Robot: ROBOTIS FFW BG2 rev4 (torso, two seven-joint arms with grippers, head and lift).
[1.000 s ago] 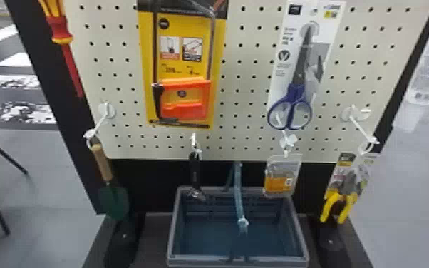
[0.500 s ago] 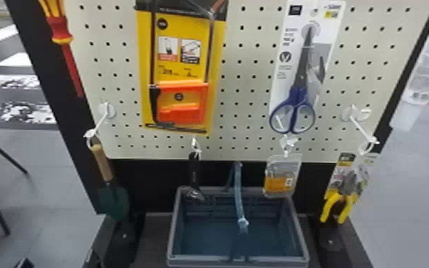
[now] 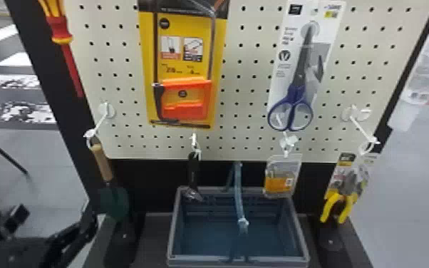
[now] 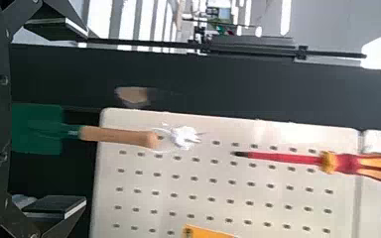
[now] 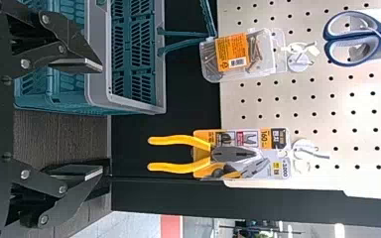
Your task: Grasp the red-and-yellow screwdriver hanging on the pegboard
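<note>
1. One screwdriver (image 3: 59,26), red and yellow, hangs tip down at the upper left of the pegboard (image 3: 253,60) in our head view, near the board's left edge. Its handle runs out of the top of that view. Our left wrist view shows its red shaft ending in a dark tip, in front of the board's holes.
2. We have the left gripper (image 3: 57,214) at the lower left of the head view, below the screwdriver and well apart from it. It is open, with its fingers spread wide.
3. Our right gripper (image 5: 100,119) is open too, fingers well apart, with the basket (image 3: 172,228) and the pliers (image 3: 337,206) beyond it in the right wrist view.
4. Below the screwdriver we see the trowel (image 3: 101,162), hanging from a white hook (image 3: 98,123) by its wooden handle, green blade down.
5. Further right on the board we find the saw (image 3: 185,107) on its yellow card and the scissors (image 3: 290,99) with blue handles.
6. Along the lower hooks we have the wrench (image 3: 193,171), the screw box (image 3: 281,174) and the yellow-handled pliers. The basket stands below the board, its handle (image 3: 238,196) upright.
</note>
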